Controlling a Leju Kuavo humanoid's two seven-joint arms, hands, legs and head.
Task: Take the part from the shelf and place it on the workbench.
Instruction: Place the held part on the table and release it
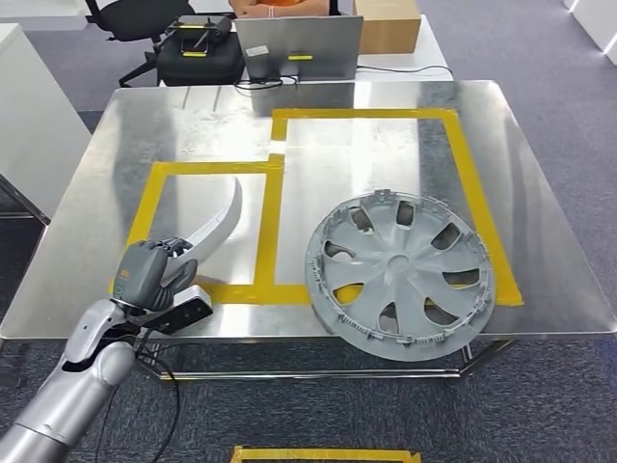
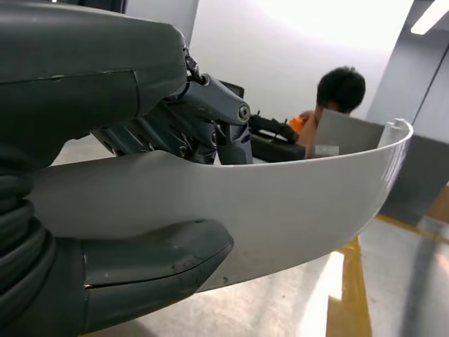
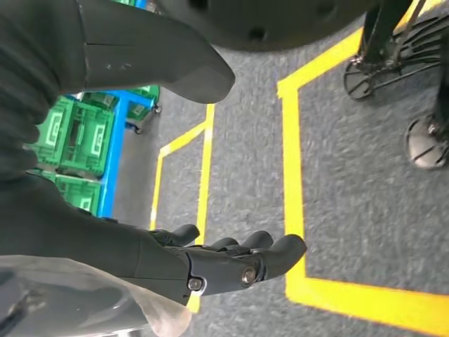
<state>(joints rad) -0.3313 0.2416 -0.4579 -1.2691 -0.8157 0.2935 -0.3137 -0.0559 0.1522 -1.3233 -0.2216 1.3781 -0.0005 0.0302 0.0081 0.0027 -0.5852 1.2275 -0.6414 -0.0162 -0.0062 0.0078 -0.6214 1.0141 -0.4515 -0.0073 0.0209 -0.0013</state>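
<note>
Here the left hand (image 1: pixel 149 273) grips the near end of a curved silver-white part (image 1: pixel 215 229), thumb (image 2: pixel 158 263) under one face and the darker fingers (image 2: pixel 212 116) wrapped over its upper edge, as the left wrist view shows closely. The part lies inside the smaller yellow-taped box (image 1: pixel 270 227) on the near left of the shiny metal workbench (image 1: pixel 546 251), arching away from the hand toward the far right. Whether it rests fully on the metal I cannot tell. To the right, a grey wheel cover (image 1: pixel 399 272) lies flat, its near edge overhanging the tape and reaching the workbench's near rim. At the far edge sit a laptop (image 1: pixel 298 46), a black case (image 1: pixel 198 53) and a cardboard box (image 1: pixel 387 24), with a person behind. The right hand (image 3: pixel 212 260) hangs over grey carpet with yellow floor tape (image 3: pixel 292 161), fingers extended and holding nothing; green crates (image 3: pixel 79 137) stand on a blue rack nearby.
</note>
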